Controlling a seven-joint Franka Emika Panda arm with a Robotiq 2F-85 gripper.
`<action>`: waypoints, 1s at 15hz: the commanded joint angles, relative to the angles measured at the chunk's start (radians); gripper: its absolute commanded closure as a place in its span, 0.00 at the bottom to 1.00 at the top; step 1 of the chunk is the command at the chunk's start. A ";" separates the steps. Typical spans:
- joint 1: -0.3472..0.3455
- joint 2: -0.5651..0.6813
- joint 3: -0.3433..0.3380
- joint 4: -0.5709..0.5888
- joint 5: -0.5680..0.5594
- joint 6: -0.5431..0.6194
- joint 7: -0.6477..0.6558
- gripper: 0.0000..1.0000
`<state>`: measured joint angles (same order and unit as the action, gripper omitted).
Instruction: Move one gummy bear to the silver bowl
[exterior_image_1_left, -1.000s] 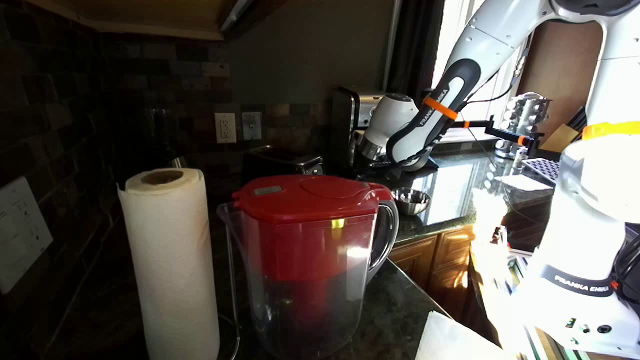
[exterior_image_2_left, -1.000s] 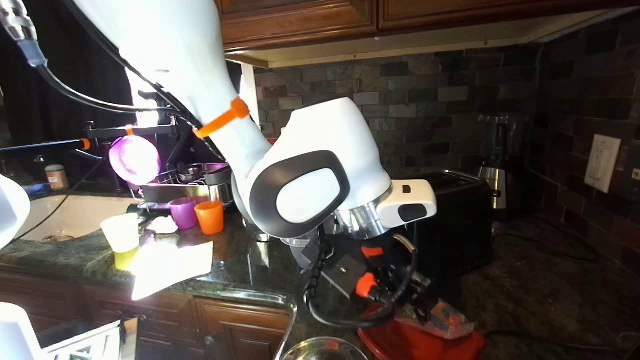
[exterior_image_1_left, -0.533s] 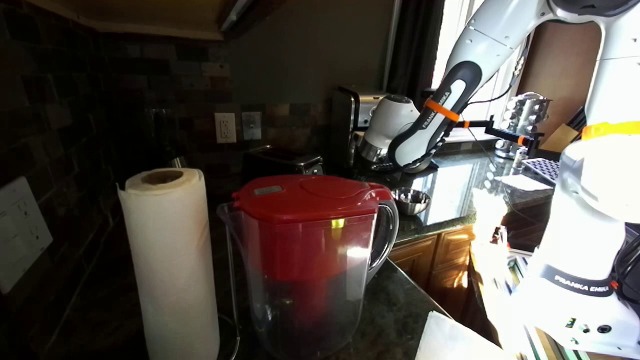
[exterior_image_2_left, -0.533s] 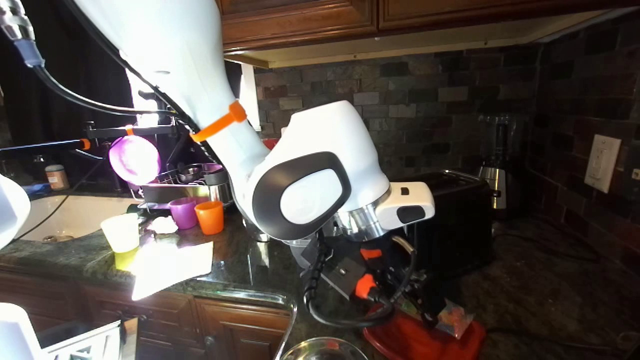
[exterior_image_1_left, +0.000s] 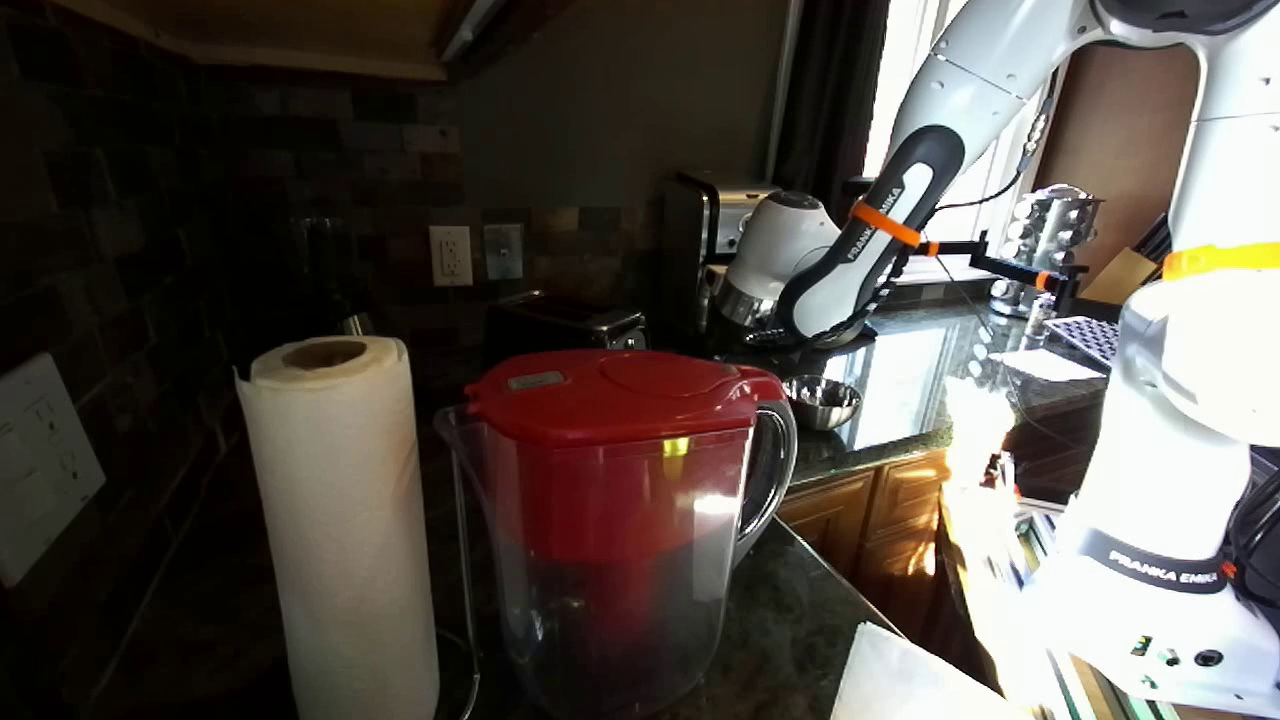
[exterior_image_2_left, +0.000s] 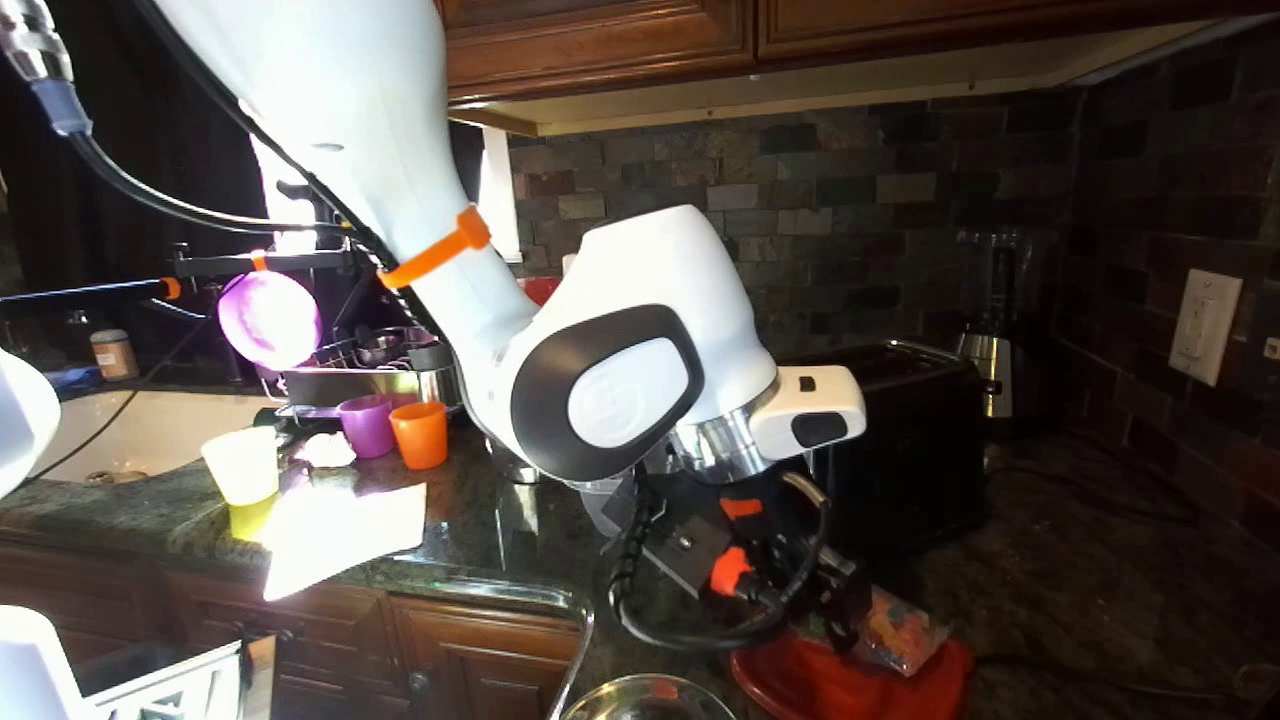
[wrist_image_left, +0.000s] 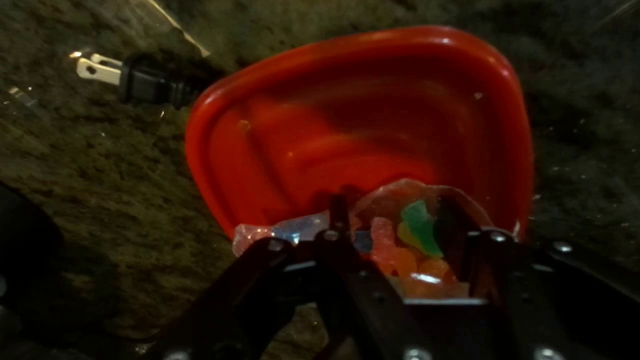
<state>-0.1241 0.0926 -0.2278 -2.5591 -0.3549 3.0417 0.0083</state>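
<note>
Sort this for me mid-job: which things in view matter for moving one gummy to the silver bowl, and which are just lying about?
Job:
gummies, one to move
clear bag holding them
red tray partly under it
silver bowl, the destination
gripper, open at the bag

Lying about:
paper towel roll
water pitcher
black toaster
black plug
orange cup
purple cup

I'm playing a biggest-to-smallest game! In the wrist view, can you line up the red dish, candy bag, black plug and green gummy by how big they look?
Largest: red dish
Next: candy bag, even though it's partly hidden
Then: black plug, prongs included
Smallest: green gummy
</note>
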 joint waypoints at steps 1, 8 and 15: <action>0.013 0.023 -0.020 0.017 -0.047 0.007 0.049 0.49; 0.015 0.033 -0.024 0.032 -0.070 0.001 0.067 0.90; 0.019 0.035 -0.024 0.035 -0.080 -0.003 0.075 1.00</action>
<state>-0.1208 0.1134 -0.2344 -2.5357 -0.4015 3.0417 0.0469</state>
